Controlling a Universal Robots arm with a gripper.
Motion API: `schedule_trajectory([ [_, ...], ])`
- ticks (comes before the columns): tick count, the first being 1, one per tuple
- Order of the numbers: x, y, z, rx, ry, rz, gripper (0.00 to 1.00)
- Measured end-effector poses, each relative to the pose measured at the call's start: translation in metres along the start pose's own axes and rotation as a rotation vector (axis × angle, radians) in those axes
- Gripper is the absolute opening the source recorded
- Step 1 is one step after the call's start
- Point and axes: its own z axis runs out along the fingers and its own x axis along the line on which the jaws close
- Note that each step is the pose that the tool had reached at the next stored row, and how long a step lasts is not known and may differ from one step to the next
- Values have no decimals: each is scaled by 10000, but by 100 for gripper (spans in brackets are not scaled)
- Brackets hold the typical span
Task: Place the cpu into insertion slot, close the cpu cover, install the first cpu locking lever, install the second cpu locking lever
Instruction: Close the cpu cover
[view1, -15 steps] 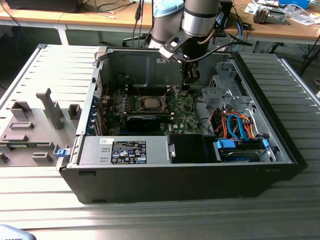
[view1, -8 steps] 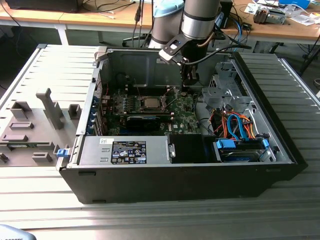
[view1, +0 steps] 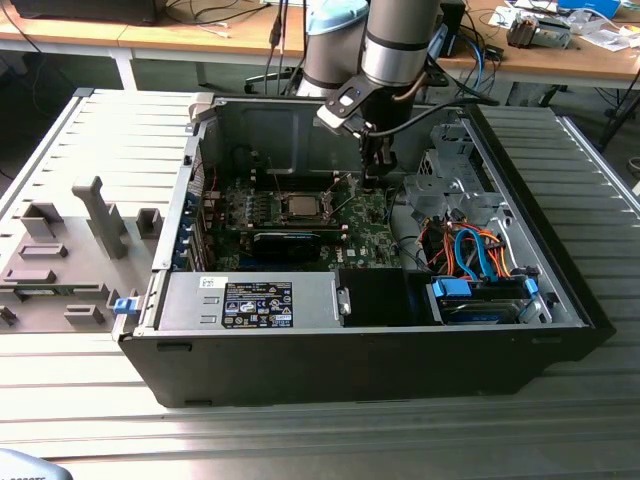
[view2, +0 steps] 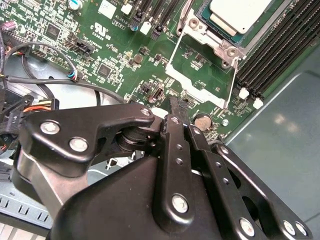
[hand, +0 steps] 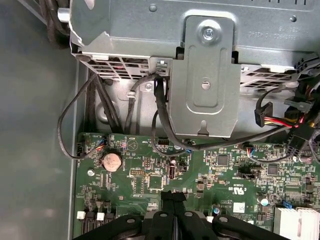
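Inside the open computer case (view1: 290, 135), the cpu (view2: 240, 15) sits in the insertion slot (view2: 204, 19). The cpu cover (view2: 176, 52) lies open beside the slot, with green board showing through its window. In the second wrist view that frame is between the cpu and the pincer (view2: 173, 105). The pincer is drawn together on nothing and hangs low over the board, just off the socket toward the exterior view's right.

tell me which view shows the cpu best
The second wrist view: the cpu is close up, its silver top clear, though partly cut off at the edge. In the exterior view the cpu is a small pale square.
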Motion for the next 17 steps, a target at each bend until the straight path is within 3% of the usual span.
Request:
schedule_trajectory([
  [5, 1, -5, 34, 0, 0, 2, 11],
  [17, 13, -141, 60, 0, 0, 0, 11],
])
